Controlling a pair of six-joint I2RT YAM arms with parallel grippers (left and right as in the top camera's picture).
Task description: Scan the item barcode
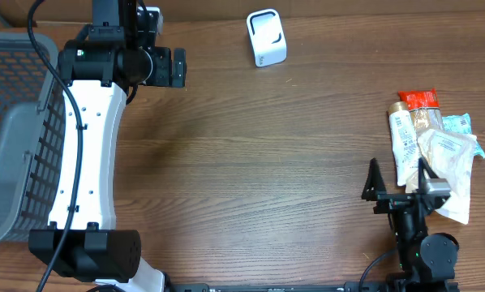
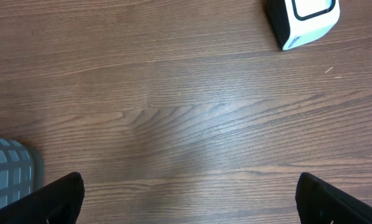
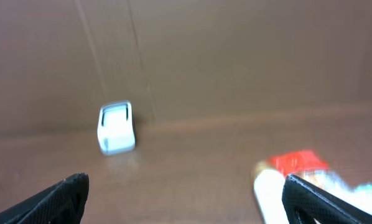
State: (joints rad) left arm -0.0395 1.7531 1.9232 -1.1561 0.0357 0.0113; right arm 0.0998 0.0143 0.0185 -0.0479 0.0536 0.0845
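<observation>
Your left gripper [image 1: 180, 67] and right gripper [image 1: 398, 185] both gape wide, holding nothing. Print on the white tube [image 1: 402, 146], probably a label, is unreadably small.

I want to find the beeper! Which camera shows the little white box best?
The overhead view: the white box is whole and sharp there. The left wrist view shows it bigger but cut off at the top edge. The right wrist view shows it small and blurry.
</observation>
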